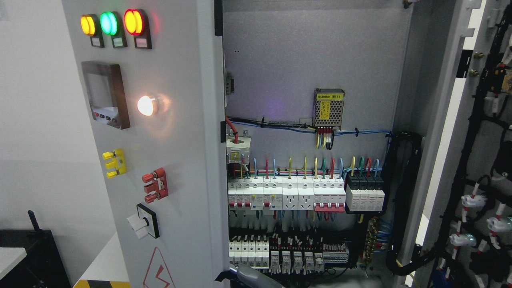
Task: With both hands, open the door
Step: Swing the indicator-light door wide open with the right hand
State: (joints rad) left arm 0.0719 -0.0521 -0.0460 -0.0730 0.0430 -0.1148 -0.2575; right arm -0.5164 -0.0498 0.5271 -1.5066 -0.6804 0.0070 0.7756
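The grey cabinet's left door (180,160) stands partly open, its outer face turned toward me with lamps, a display and switches on it. Swung wide at the far right is the right door (480,160), its inner side covered in black cable looms. Between them the cabinet interior (304,72) is exposed, with rows of breakers (286,194) and coloured wires. A silver-grey part of my right arm (250,278) pokes in at the bottom edge, just beside the lower edge of the left door. Most of the hand is cut off by the frame. No left arm shows.
A power supply box (328,107) is mounted on the back plate. Terminal blocks (288,256) fill the cabinet's lower part. A black case (28,256) stands at the lower left by a white wall. Thick black conduit (404,208) runs down the cabinet's right side.
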